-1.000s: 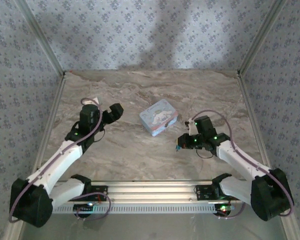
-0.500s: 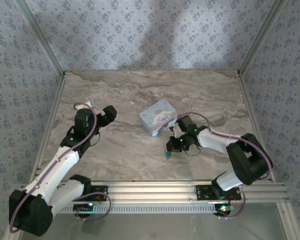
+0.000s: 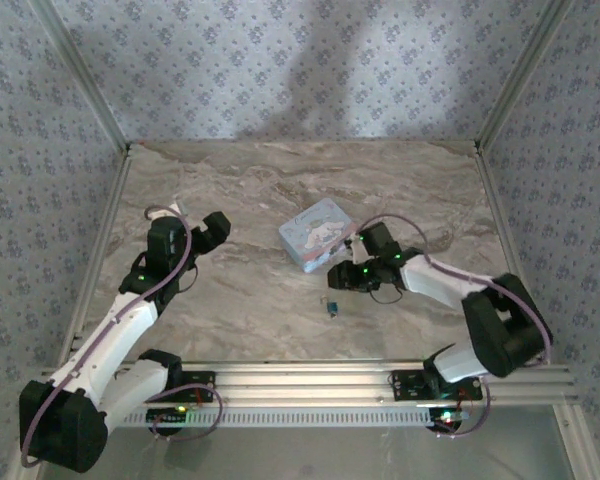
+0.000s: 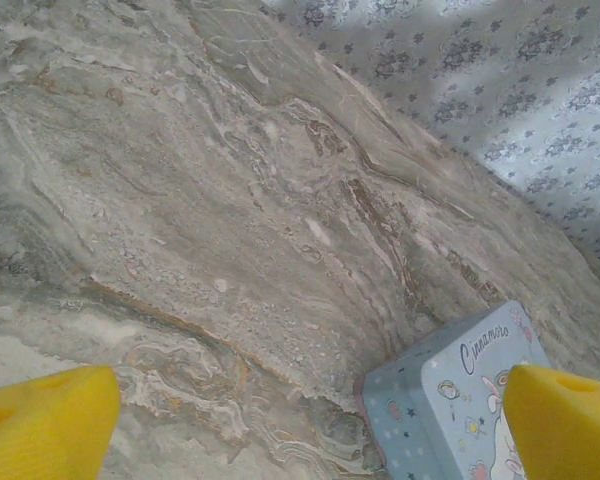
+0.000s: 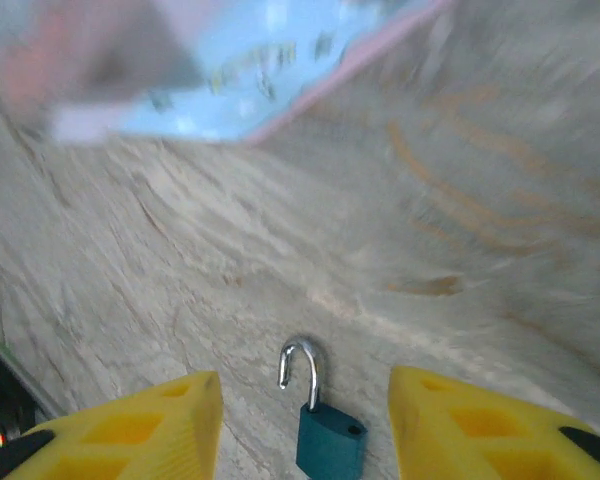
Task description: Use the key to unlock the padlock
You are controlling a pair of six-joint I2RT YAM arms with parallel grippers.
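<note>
The padlock (image 3: 332, 307), tiny with a dark teal body, lies on the marble table (image 3: 250, 300) just in front of my right gripper (image 3: 338, 275). In the right wrist view the padlock (image 5: 328, 442) rests between my right gripper's (image 5: 305, 400) yellow fingers (image 5: 130, 430). They stand apart and touch nothing. Its metal shackle (image 5: 302, 368) is swung free at one end. My left gripper (image 3: 208, 232) hangs open over bare table at the left, its yellow fingers (image 4: 40, 420) wide apart around nothing. The key is in the bottom of the padlock.
A pale blue picture tin (image 3: 317, 233) sits mid-table, just behind my right gripper, and appears as a tin (image 4: 460, 400) at the left wrist view's lower right and a blurred tin (image 5: 250, 70) in the right wrist view. Patterned walls enclose the table.
My right arm swung left toward the tin. Its gripper opened and let go of the padlock, which now lies on the table. The left arm drew back slightly.
</note>
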